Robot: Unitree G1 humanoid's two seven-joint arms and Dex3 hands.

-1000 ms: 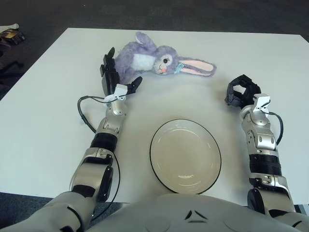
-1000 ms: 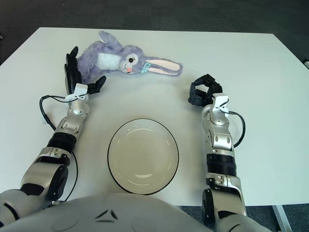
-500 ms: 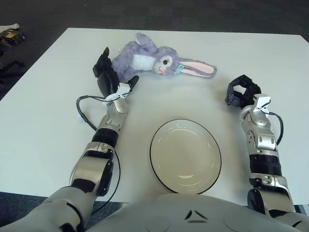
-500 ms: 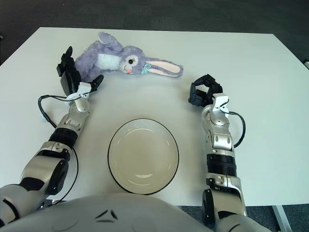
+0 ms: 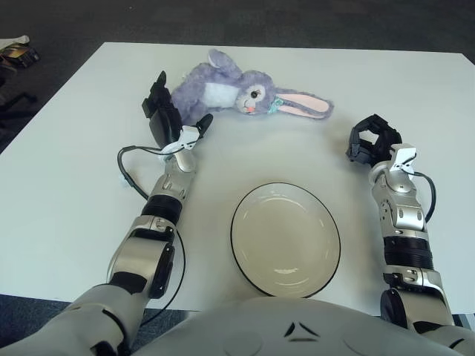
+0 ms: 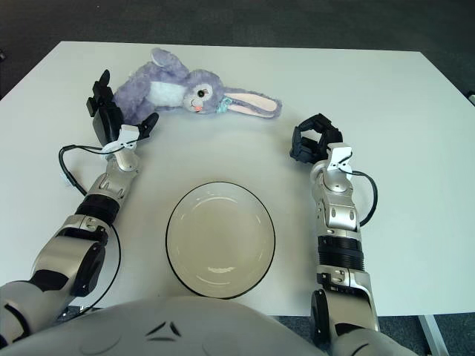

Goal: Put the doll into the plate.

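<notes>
- Purple plush rabbit doll (image 5: 237, 91) lies at the far side of the white table (image 5: 67, 170).
- Left hand (image 5: 169, 116), fingers spread, sits beside it.
- Right hand (image 5: 371, 139) rests curled, empty.
- Round cream black-rimmed plate (image 5: 285, 239) is near.

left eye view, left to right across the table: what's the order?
left hand, open beside the doll → doll, lying on its side → plate, nearer the robot → right hand, curled, holding nothing. All on the white table.
</notes>
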